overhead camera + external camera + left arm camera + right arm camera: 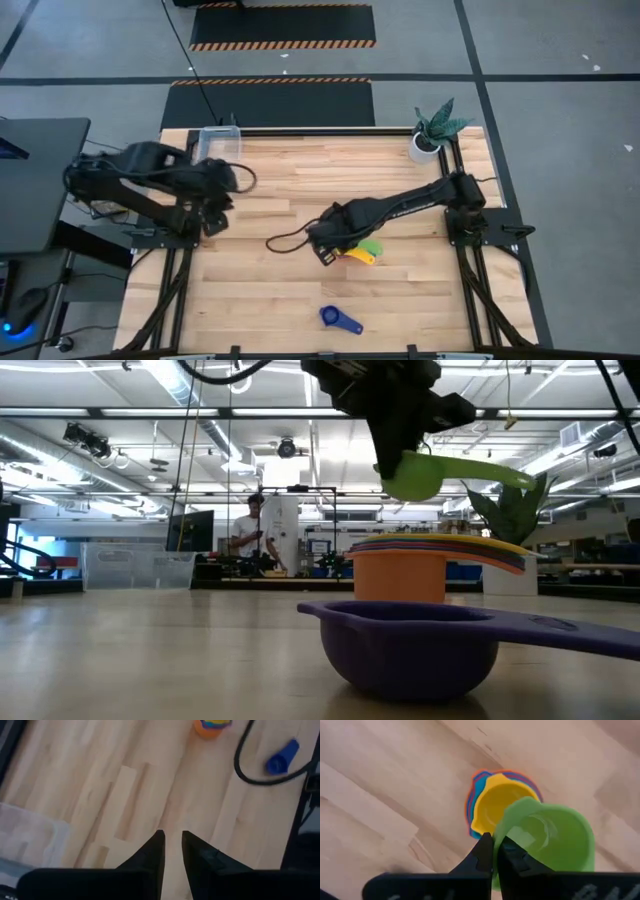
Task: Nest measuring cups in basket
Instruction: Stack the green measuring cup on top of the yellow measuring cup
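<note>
Up in the air, the right gripper (494, 851) pinches the green cup (547, 840) tight, just above the stack of cups (400, 570) near the table's middle. A blue cup (340, 319) lies alone toward six o'clock. At ten o'clock, the left gripper (172, 851) hangs slightly open beside the clear basket (219, 142).

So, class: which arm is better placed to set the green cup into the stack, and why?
The right. Its tool is shut on the green cup, held just above the nested stack. The left tool is by the basket, far off.
</note>
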### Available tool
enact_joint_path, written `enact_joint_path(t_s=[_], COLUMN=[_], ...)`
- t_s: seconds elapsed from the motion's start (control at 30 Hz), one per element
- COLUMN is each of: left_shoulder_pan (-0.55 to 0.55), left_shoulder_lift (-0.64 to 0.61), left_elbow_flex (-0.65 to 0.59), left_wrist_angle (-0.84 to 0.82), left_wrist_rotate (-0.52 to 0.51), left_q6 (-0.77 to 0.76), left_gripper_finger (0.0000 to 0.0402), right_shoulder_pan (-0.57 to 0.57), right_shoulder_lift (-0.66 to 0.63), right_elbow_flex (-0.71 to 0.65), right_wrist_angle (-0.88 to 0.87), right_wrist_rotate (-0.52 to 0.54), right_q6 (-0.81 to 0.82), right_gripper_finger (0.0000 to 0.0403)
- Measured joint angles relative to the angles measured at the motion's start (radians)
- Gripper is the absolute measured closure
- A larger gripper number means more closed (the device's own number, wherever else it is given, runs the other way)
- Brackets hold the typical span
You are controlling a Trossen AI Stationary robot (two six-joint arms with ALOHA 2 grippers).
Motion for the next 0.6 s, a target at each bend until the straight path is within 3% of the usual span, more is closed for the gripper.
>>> enact_joint_path(t_s=[0.2,0.3,0.6], left_shoulder_pan=[0.0,0.001,0.001], left_shoulder_lift=[-0.105,-0.14,-0.175], left_elbow_flex=[0.0,0.0,0.0], left_wrist_angle=[-0.005,-0.005,-0.015], left_wrist_rotate=[-0.051,-0.079,-0.092], left_q6=[0.05,0.079,0.135], left_gripper_finger=[0.0331,0.0331,0.0331], right_shoulder_pan=[0.014,0.014,-0.004], right_shoulder_lift=[0.014,0.014,0.014], right_elbow_flex=[0.001,0.002,0.001], right_wrist_angle=[0.056,0.055,0.046], right_wrist_rotate=[-0.019,0.02,0.005], right_q6=[0.099,0.154,0.147], right_gripper_finger=[0.0393,0.0393,0.0393])
